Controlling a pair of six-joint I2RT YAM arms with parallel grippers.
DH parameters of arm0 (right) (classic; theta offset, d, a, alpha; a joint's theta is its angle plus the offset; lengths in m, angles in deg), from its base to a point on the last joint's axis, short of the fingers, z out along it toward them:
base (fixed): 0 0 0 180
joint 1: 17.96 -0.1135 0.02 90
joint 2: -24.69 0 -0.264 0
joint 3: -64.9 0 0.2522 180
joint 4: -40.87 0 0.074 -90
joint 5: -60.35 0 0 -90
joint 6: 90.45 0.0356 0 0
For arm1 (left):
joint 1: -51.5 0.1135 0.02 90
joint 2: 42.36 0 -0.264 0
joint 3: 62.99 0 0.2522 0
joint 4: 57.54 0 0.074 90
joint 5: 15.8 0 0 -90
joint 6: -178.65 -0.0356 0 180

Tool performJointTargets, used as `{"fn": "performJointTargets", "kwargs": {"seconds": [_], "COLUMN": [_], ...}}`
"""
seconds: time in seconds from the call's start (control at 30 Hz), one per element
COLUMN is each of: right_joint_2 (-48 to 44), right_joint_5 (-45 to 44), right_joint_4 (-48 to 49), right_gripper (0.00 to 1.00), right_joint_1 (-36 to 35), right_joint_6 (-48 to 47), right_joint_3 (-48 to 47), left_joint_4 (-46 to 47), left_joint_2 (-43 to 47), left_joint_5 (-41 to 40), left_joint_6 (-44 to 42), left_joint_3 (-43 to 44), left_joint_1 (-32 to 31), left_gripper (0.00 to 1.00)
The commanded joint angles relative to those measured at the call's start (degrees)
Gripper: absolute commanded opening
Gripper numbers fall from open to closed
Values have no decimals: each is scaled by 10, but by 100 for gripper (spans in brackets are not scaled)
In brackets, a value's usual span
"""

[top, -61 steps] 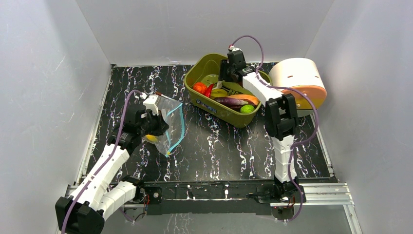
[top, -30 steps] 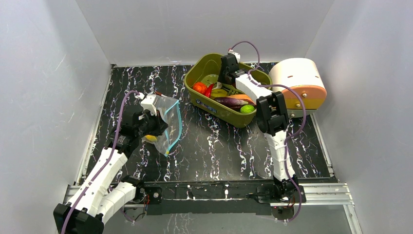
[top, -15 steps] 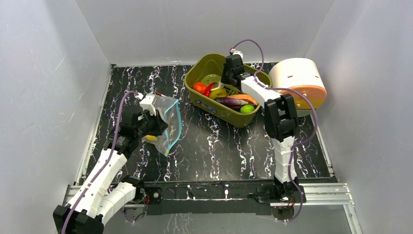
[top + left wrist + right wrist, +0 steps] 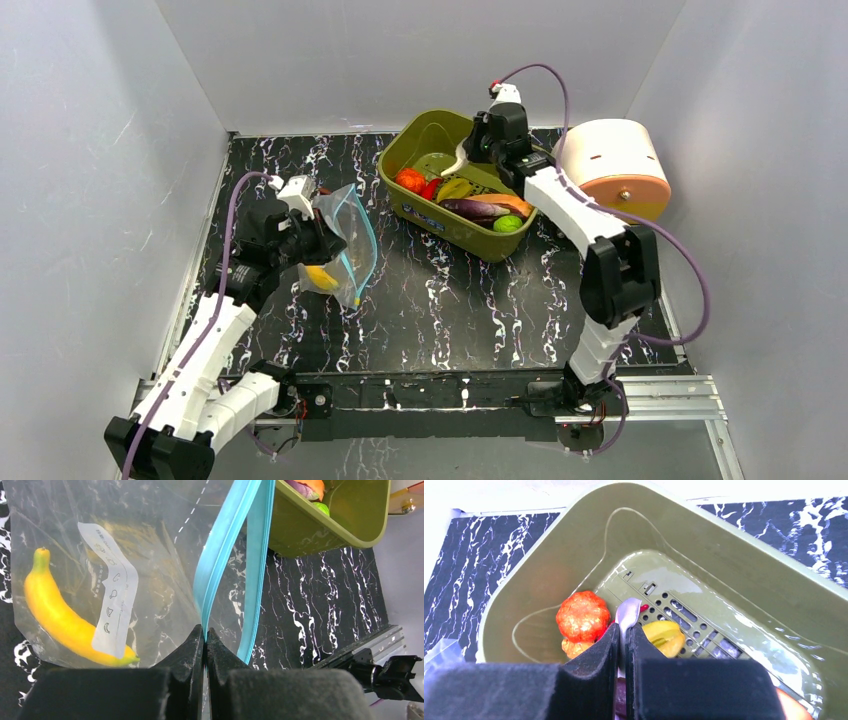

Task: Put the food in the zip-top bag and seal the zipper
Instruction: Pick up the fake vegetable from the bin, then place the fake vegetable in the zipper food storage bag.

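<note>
The clear zip-top bag [image 4: 345,240] [image 4: 150,555] hangs at the left with a yellow banana [image 4: 321,277] [image 4: 60,620] inside. My left gripper [image 4: 318,232] [image 4: 205,630] is shut on one side of its teal zipper [image 4: 225,555]; the mouth gapes. The rest of the food lies in the olive tub [image 4: 420,130] [image 4: 724,545]: red-orange tomato [image 4: 409,180] [image 4: 582,616], red chili [image 4: 431,188], purple eggplant [image 4: 475,208], orange carrot [image 4: 510,202], green fruit [image 4: 508,223]. Above the tub's far side my right gripper [image 4: 478,148] [image 4: 622,627] is shut on a thin pale piece [image 4: 628,614].
A white drum with an orange face [image 4: 612,165] stands just right of the tub, close to my right arm. White walls close in the dark marbled table [image 4: 450,300] on three sides. A metal rail [image 4: 660,395] runs along the near edge.
My right gripper closed on the thin pale piece, then rose and shifted right, the elbow swinging out to the right. My left gripper rose slightly with the bag.
</note>
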Motion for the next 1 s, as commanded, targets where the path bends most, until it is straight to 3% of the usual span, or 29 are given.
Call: {"fn": "performJointTargets", "kwargs": {"seconds": [0.0, 0.23, 0.47, 0.97], "right_joint_2": [-84, -172, -261, -308], "right_joint_5": [-20, 34, 48, 160], "right_joint_4": [49, 46, 28, 125], "right_gripper": [0, 0, 0, 0], "right_joint_1": [-7, -33, -135, -277], "right_joint_6": [-37, -48, -31, 130], "right_joint_3": [34, 93, 121, 171], "left_joint_4": [-26, -24, -31, -18], "left_joint_2": [-5, 1, -1, -8], "left_joint_5": [13, 28, 46, 93], "left_joint_6": [28, 35, 49, 78], "left_joint_3": [22, 19, 40, 50], "left_joint_1": [-2, -2, -2, -2], "left_gripper": [0, 0, 0, 0]}}
